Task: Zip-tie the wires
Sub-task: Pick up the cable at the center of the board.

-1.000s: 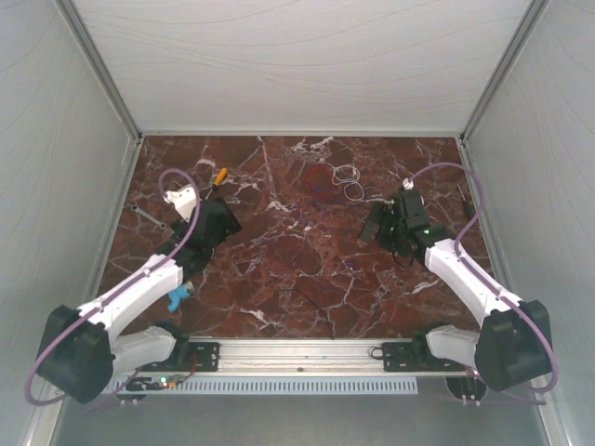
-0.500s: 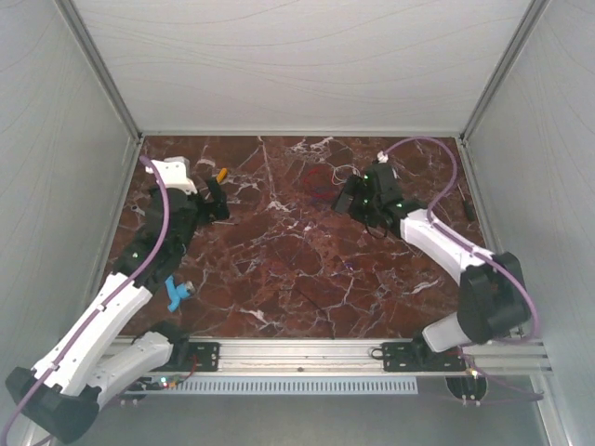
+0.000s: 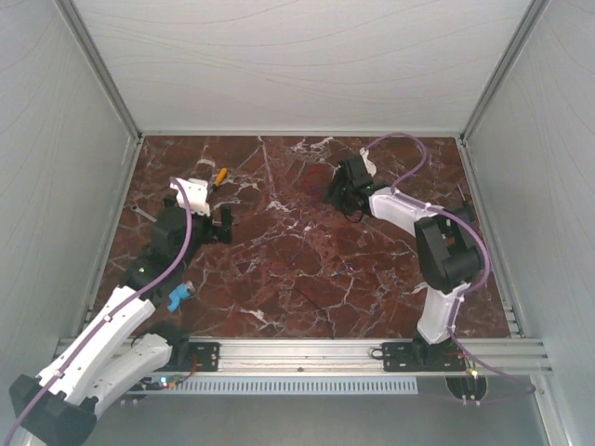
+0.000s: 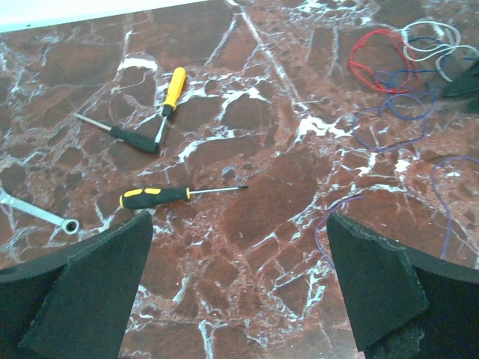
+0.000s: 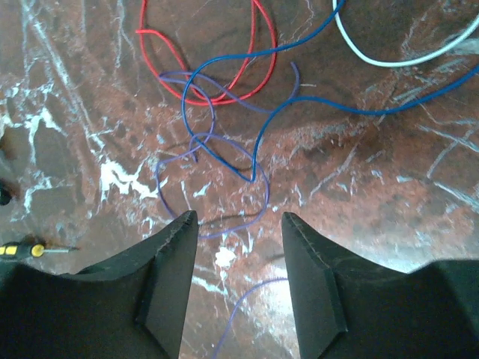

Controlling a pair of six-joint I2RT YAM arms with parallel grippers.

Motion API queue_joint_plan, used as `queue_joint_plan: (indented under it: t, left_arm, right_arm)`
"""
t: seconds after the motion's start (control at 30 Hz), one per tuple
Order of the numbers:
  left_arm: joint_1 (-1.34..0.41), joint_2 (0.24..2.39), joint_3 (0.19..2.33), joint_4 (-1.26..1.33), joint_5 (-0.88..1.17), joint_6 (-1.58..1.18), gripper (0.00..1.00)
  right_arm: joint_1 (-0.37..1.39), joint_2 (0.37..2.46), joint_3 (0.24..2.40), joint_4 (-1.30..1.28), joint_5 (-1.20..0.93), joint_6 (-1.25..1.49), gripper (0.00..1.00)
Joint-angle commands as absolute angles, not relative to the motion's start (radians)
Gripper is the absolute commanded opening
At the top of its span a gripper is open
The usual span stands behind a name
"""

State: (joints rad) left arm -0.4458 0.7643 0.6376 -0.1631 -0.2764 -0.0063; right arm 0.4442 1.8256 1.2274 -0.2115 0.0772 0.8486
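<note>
The wires [image 5: 224,97] lie loose on the marble as red, blue, purple and white loops. They show at the top right of the left wrist view [image 4: 397,67] and near the table's back middle from above [image 3: 319,178]. My right gripper [image 5: 239,221] hovers just over their near edge [image 3: 337,192]. Its jaws stand partly apart, a thin purple strand runs on the table between them, and nothing is gripped. My left gripper [image 4: 238,224] is wide open over the tools at the left [image 3: 219,225], well away from the wires.
Two yellow-handled screwdrivers [image 4: 153,196] [image 4: 172,90], a black-handled tool [image 4: 129,136] and a wrench [image 4: 37,213] lie at the back left. A blue object [image 3: 177,295] sits by the left arm. Grey walls enclose the table on three sides.
My right arm has swung from the right side back and leftward onto the wires, and its jaws have narrowed. The left gripper has shifted about near the tools, staying open.
</note>
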Motion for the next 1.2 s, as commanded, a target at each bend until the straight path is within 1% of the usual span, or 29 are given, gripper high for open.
queue_joint_plan:
  t: [0.0,0.27,0.3,0.43,0.63,0.87,1.0,1.03,1.17]
  left_arm:
    - [-0.445,0.748,0.650,-0.087,-0.175,0.017,1.00]
    - [-0.445,0.757,0.654,-0.094,-0.099,0.008,1.00]
    - [-0.445,0.756,0.654,-0.094,-0.094,0.007,1.00]
    - [-0.445,0.758,0.655,-0.094,-0.081,0.005,1.00]
    - [-0.444,0.762,0.655,-0.095,-0.076,0.005,1.00]
    - [-0.445,0.765,0.655,-0.097,-0.076,0.007,1.00]
    - [-0.445,0.765,0.655,-0.097,-0.080,0.008,1.00]
    - [-0.445,0.766,0.654,-0.097,-0.081,0.009,1.00]
    - [-0.445,0.768,0.653,-0.097,-0.081,0.009,1.00]
  right_arm:
    - [0.444,1.917,1.303,-0.164,0.105,0.886,0.45]
    - [0.444,2.021,1.373,-0.173,0.144,0.896,0.38]
    - [0.443,2.028,1.378,-0.175,0.151,0.897,0.35]
    - [0.433,2.057,1.400,-0.175,0.161,0.894,0.30]
    - [0.409,2.072,1.419,-0.188,0.166,0.884,0.27]
    - [0.400,2.066,1.425,-0.190,0.167,0.865,0.14]
    - [0.400,2.059,1.432,-0.206,0.164,0.855,0.01]
    - [0.399,2.053,1.433,-0.213,0.166,0.853,0.00]
    - [0.398,2.016,1.439,-0.229,0.169,0.835,0.00]
